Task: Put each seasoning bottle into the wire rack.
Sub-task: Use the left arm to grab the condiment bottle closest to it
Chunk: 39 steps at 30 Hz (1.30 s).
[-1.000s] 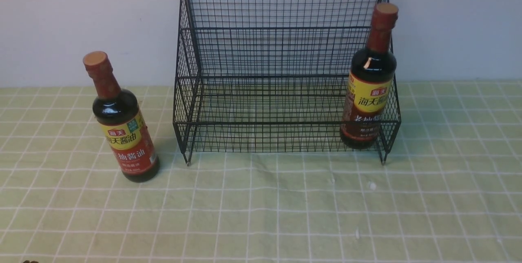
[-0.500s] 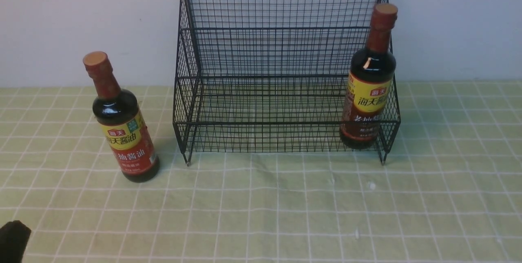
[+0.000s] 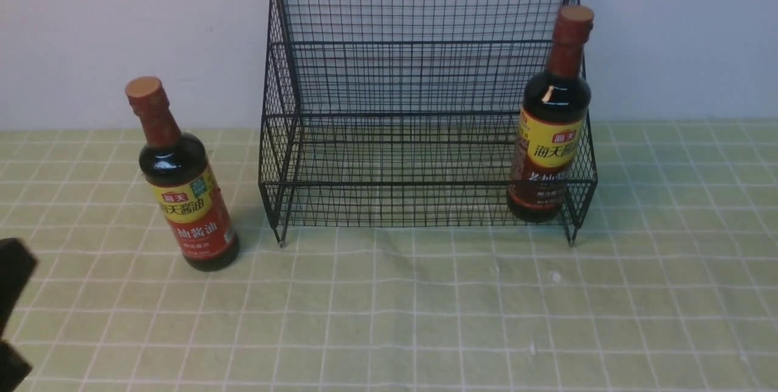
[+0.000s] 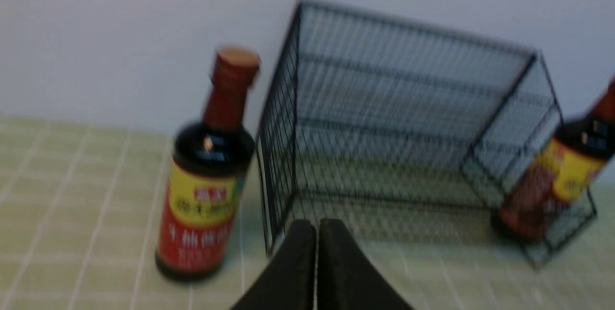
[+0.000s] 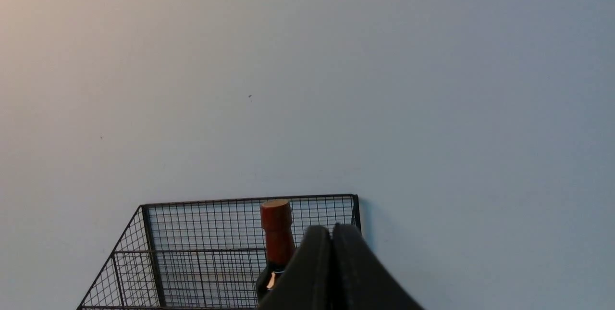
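Note:
One seasoning bottle (image 3: 185, 197) stands upright on the cloth, left of the wire rack (image 3: 395, 76) and outside it. A second seasoning bottle (image 3: 550, 137) stands inside the rack's lower tier at its right end, behind the front mesh. My left gripper (image 4: 316, 223) is shut and empty, high over the cloth, short of the left bottle (image 4: 204, 190) and the rack's near left corner (image 4: 274, 233). Part of that arm (image 3: 13, 276) shows black at the front view's left edge. My right gripper (image 5: 331, 228) is shut and empty, pulled back from the racked bottle (image 5: 277, 233).
A green checked cloth (image 3: 425, 307) covers the table. A pale wall (image 3: 121, 27) stands right behind the rack. Small white specks (image 3: 554, 276) lie on the cloth in front of the rack.
My left arm has come up into the front view at the lower left edge, rising and moving forward. Both bottles and the rack stay where they were.

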Tool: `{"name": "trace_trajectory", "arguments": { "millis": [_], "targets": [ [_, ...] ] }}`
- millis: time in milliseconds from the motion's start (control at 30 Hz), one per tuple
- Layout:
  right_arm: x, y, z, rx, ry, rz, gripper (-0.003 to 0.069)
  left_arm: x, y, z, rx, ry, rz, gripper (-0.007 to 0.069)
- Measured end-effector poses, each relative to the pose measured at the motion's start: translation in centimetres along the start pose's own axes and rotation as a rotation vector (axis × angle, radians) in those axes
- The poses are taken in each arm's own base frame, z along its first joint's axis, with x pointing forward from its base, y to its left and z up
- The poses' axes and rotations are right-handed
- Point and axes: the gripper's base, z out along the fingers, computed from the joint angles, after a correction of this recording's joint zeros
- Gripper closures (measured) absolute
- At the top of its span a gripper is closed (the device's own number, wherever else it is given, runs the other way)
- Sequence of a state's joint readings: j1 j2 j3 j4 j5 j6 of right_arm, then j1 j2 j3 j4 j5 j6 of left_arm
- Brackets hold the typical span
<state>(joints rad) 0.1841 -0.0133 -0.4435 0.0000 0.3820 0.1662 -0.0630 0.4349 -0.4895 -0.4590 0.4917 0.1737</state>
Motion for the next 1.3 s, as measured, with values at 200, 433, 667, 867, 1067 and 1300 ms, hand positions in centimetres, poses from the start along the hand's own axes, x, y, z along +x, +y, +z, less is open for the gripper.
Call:
{"name": "trace_trajectory", "arguments": {
  "millis": [200,433,667,867,1067,1300],
  "targets": [
    [-0.1,0.0,0.0,-0.002,-0.014,0.000,0.0671,-5.3,-0.6,5.3,-0.005,0.408,0.102,0.0634],
    [-0.1,0.0,0.0,-0.003,-0.017,0.004,0.0671,-7.9,0.4,10.0,-0.043,0.297,0.177,0.0634],
    [0.0,0.0,0.0,-0.003,0.001,0.013,0.0671,-6.6,1.8,10.8,-0.118,0.098,0.192,0.0634],
    [0.0,0.0,0.0,-0.003,0.002,0.014,0.0671,-6.8,1.8,11.2,-0.136,-0.005,0.203,0.0584],
    [0.0,0.0,0.0,-0.004,0.001,0.017,0.0671,-7.1,0.6,11.8,-0.091,-0.042,0.222,0.0401],
    [-0.2,0.1,0.0,-0.012,-0.022,0.033,0.0671,-9.1,-0.9,13.5,-0.011,0.119,0.223,0.0136]
  ]
}}
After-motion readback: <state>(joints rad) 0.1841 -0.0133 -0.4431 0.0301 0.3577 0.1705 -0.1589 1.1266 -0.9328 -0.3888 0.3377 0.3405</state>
